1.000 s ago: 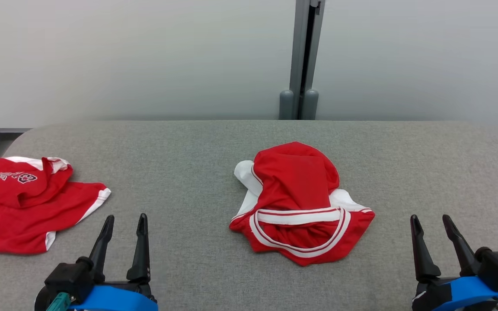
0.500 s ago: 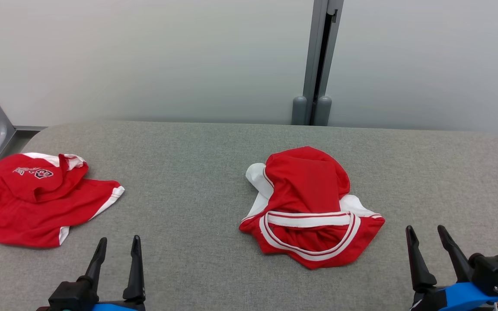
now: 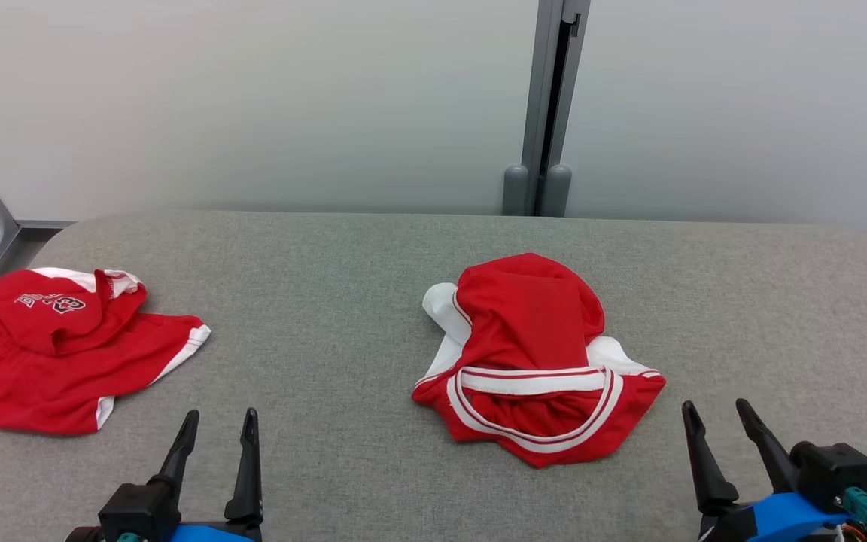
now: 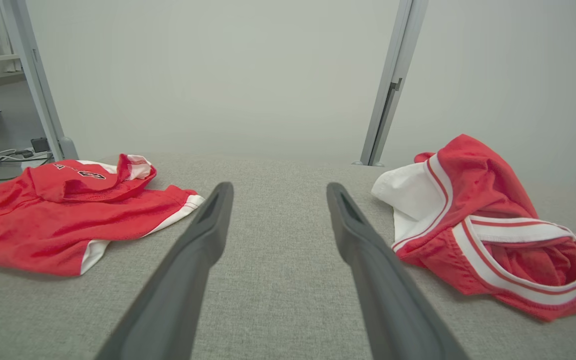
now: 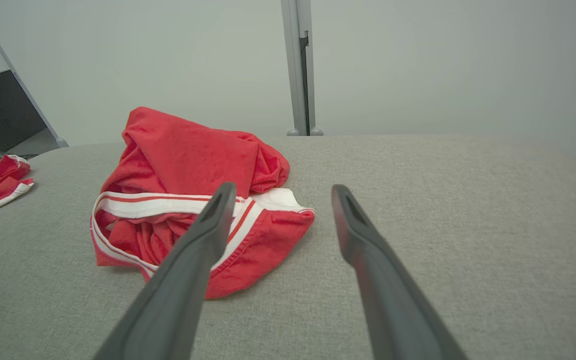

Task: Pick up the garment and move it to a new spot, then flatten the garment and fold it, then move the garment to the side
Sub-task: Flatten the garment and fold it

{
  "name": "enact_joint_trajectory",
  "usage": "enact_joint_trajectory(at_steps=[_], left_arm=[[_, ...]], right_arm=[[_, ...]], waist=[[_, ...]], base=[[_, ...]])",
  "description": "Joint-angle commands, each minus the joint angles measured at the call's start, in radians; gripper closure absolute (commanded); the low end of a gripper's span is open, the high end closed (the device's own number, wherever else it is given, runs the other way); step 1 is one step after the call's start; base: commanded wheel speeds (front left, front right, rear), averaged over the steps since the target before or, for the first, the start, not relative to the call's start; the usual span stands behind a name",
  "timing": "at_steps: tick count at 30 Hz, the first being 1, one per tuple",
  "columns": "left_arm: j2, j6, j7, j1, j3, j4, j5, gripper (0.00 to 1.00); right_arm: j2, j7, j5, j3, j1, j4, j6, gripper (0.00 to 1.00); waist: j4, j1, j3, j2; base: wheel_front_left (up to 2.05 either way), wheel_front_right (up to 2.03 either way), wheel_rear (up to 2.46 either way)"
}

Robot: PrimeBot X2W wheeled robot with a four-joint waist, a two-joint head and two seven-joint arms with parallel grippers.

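Garment (image 3: 535,361), red with white trim, lies crumpled in the middle of the grey desk (image 3: 328,301); left claw (image 3: 222,412) and right claw (image 3: 714,403) hover nearby, both released, empty.

A red garment (image 3: 527,331) with white, red-striped trim lies crumpled in a heap near the middle of the grey tabletop (image 3: 328,286), its banded opening facing the near edge.

Unreadable white lettering (image 3: 52,302) on left red garment (image 3: 65,361)
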Motion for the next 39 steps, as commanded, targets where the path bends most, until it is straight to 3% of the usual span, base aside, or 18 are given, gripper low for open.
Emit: enact_joint_trajectory(at_steps=[1, 6, 11, 16, 22, 32, 39], left_arm=[[0.002, 0.003, 0.003, 0.006, -0.002, -0.008, -0.001, 0.0], [-0.002, 0.008, 0.008, 0.003, -0.008, -0.017, -0.003, 0.0], [-0.002, 0.01, 0.009, -0.021, -0.015, -0.031, -0.001, 0.0], [-0.003, 0.001, 0.003, -0.049, -0.03, -0.036, 0.007, 0.0], [-0.013, -0.007, -0.003, -0.075, -0.045, -0.027, 0.008, 0.0], [-0.014, -0.011, -0.012, -0.086, -0.052, -0.011, -0.003, 0.0], [-0.012, -0.012, -0.011, -0.081, -0.058, -0.009, -0.011, 0.0]], right_arm=[[-0.005, 0.009, -0.007, 0.011, -0.02, -0.001, 0.0, 0.0], [-0.005, 0.062, -0.036, 0.04, -0.079, 0.008, 0.0, 0.0], [-0.005, 0.211, -0.062, 0.082, -0.205, 0.068, 0.0, 0.0], [-0.005, 0.332, -0.124, 0.082, -0.336, 0.192, 0.0, 0.0], [-0.005, 0.405, -0.187, 0.062, -0.415, 0.328, 0.0, 0.0], [-0.005, 0.478, -0.274, -0.004, -0.405, 0.429, 0.0, 0.0], [-0.005, 0.52, -0.255, -0.013, -0.365, 0.436, 0.0, 0.04]], waist=[[0.004, -0.0001, 0.004, 0.0], [0.01, -0.0001, 0.018, 0.0], [0.019, -0.0001, 0.049, 0.0], [0.038, -0.0001, 0.088, 0.0], [0.064, -0.0001, 0.122, 0.0], [0.073, -0.0001, 0.125, 0.0], [0.074, -0.0001, 0.118, 0.0]], base=[[0.0, 0.0, 0.0], [0.0, 0.0, 0.0], [0.0, 0.0, 0.0], [0.0, 0.0, 0.0], [0.0, 0.0, 0.0], [0.0, 0.0, 0.0], [0.0, 0.0, 0.0]])
